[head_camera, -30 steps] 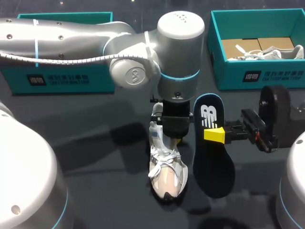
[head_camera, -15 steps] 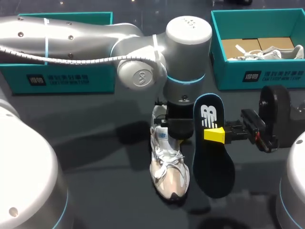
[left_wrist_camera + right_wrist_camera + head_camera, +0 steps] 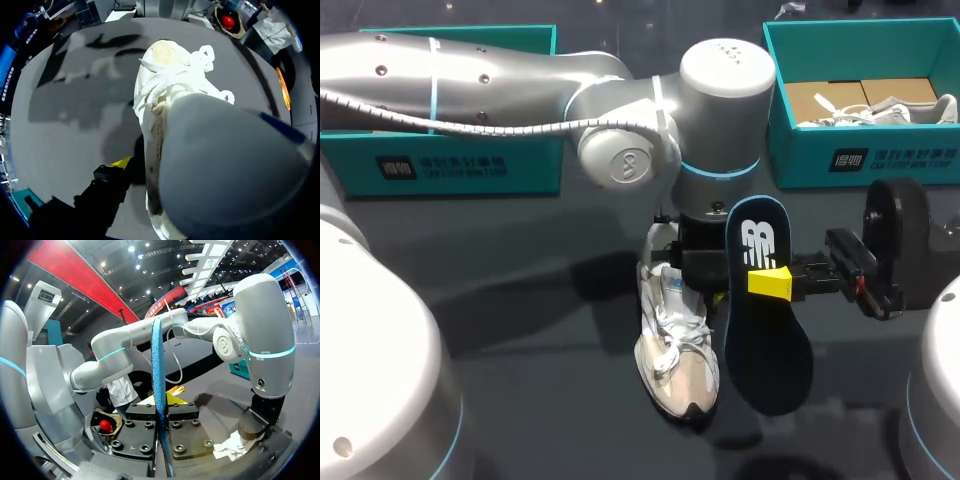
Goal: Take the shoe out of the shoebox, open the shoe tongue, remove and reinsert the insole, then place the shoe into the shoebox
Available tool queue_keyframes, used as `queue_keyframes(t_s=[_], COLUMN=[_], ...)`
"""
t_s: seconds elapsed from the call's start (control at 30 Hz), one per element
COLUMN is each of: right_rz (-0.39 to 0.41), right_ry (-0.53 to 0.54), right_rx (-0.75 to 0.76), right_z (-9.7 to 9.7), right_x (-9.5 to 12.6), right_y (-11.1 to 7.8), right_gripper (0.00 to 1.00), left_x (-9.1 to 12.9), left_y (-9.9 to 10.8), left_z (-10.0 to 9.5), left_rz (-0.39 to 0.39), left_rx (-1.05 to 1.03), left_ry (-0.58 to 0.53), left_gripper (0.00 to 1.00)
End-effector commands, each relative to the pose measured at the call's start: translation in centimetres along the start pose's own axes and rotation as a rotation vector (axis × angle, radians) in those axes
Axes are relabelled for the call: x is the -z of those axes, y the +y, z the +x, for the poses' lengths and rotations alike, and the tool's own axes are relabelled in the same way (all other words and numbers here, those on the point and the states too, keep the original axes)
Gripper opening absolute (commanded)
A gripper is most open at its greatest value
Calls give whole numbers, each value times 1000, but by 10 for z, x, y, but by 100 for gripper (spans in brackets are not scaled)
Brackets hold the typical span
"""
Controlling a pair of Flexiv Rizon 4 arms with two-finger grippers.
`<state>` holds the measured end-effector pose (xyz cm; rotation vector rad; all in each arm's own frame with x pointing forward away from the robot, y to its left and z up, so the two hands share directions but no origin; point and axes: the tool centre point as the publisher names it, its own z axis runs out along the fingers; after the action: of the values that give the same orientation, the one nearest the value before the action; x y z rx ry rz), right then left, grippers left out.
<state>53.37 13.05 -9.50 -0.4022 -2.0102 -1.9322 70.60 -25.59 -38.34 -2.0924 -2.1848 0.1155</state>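
- The shoe (image 3: 675,350) was out on the table (image 3: 520,330), in front of and between the two teal boxes, with the insole (image 3: 767,350) just beside it on the right.
- The right gripper (image 3: 770,283) was clamped on the insole about mid-length, a yellow tip on each face. It looked to be held clear of the table.
- The left gripper (image 3: 692,272) sat down at the shoe's heel collar. Its wrist view was partly blocked by something grey up close, but the gripper was opening, not clamped on.
- Handling guess for the insole: thin foam, very light and floppy. With a middle pinch both ends could sag or wobble, though the fabric face probably wouldn't slip.
- Handling guess for the shoe: light, with a soft mesh upper and loose laces (image 3: 670,335) that could snag. The stiffer heel counter looked like the sensible place to grab, since the collar would squash.
- The shoe's long axis ran front to back, toe toward the robot and heel toward the boxes, skewed a bit.
- The insole was held upright, logo heel end up and toe end down. From the right wrist view it showed edge-on.
- The right-hand shoebox (image 3: 860,160) had paper and another white shoe in it. The left-hand box (image 3: 460,165) was mostly behind the left arm.
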Motion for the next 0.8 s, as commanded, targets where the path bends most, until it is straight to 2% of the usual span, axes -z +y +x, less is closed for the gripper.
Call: queue_keyframes(t_s=[0.03,0.27,0.57,0.8], right_rz=[-1,-1,-1,-1], right_ry=[-89,-89,-89,-89], right_rx=[0,0,0,0], right_z=[9,9,9,9], right_x=[1,1,1,1], right_y=[-1,-1,-1,-1], right_gripper=[0,0,0,0], left_x=[5,32,90,123], left_y=[1,3,5,2], left_z=[4,9,20,27], left_rz=[5,-7,-58,-75], left_rx=[-10,2,0,-32], left_ry=[-31,-135,-357,-501], left_gripper=[100,100,100,100])
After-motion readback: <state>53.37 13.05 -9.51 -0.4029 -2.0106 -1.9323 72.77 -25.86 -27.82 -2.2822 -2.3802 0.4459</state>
